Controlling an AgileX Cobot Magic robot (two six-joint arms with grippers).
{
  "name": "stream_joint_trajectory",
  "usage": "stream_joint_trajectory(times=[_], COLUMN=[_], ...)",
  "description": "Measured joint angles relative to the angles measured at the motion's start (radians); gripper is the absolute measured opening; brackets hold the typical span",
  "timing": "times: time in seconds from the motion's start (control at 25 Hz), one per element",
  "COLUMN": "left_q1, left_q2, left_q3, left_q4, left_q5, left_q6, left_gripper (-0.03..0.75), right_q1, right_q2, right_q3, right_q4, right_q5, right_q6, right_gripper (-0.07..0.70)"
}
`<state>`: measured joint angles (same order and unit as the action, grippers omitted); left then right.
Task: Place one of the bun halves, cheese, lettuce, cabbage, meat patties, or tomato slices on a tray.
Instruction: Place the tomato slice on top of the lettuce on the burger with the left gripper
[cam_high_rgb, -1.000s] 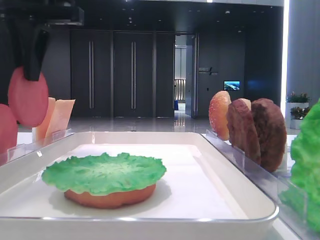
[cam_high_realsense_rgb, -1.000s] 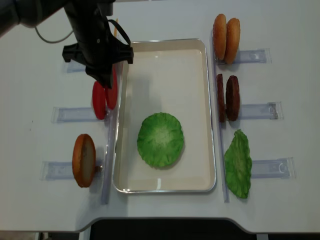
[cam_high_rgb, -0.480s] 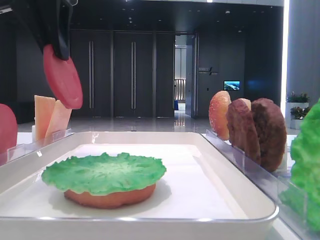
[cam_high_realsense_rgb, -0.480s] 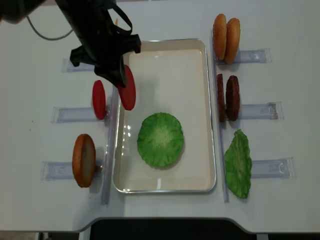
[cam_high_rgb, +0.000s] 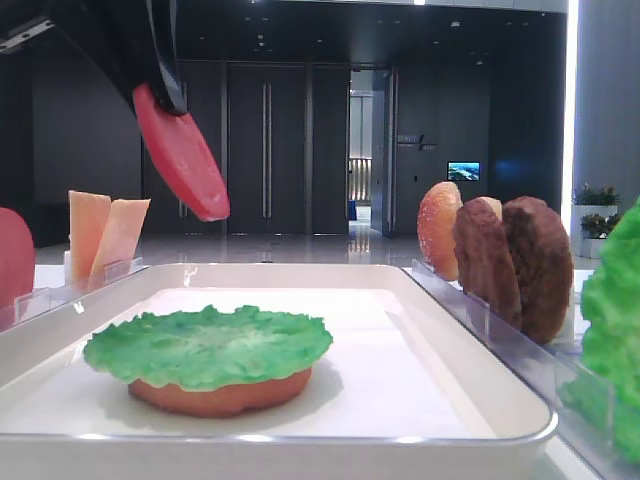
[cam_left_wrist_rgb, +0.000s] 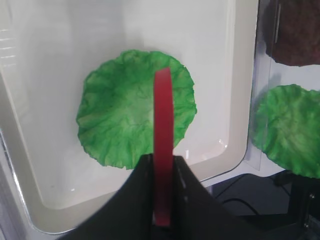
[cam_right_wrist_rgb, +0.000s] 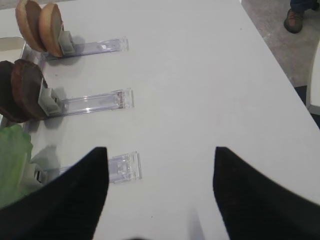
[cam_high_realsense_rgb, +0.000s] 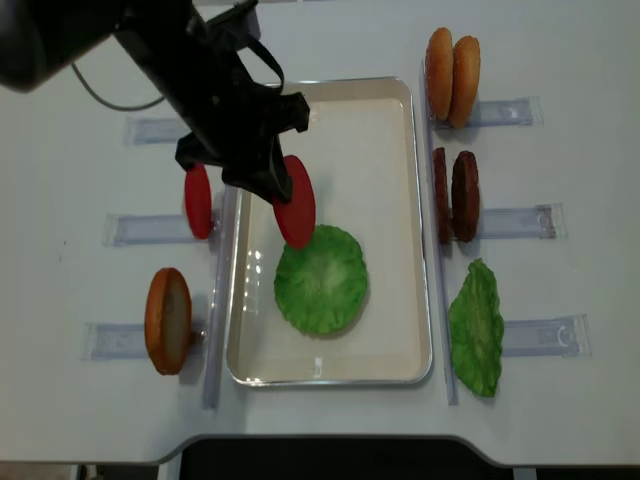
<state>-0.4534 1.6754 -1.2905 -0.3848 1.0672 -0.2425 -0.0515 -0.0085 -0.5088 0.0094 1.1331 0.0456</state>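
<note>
The left claw (cam_high_realsense_rgb: 268, 185) is clamped on the rim of a tomato slice (cam_high_realsense_rgb: 295, 206), hanging it over the tray (cam_high_realsense_rgb: 415, 240) at the lettuce's (cam_high_realsense_rgb: 321, 279) eleven o'clock; it looks light, stiff and slick, so that edge pinch suits it.

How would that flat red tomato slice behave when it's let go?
Probably stiff: the flat red tomato slice juts straight from the left gripper, pinched at one edge, without drooping. It hangs tilted above the ruffled green lettuce leaf, so it may land slightly skewed.

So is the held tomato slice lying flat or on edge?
On edge, tilted: the tomato slice shows only its rim between the left gripper fingers, above the lettuce.
</note>
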Motion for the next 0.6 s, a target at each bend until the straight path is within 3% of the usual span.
stream_joint_trajectory(times=[0.6], left_q1=[0.000], left_q2=[-0.083], left_q3=[0.327], left_q4=[-0.297], left_q5=[-0.287], left_q6=[0.269], left_gripper=[0.051], right_q1=[0.000], right_q2=[0.000], right_q3=[0.000], right_q4=[0.000], right_q5=[0.000], right_q6=[0.000], right_gripper=[0.433])
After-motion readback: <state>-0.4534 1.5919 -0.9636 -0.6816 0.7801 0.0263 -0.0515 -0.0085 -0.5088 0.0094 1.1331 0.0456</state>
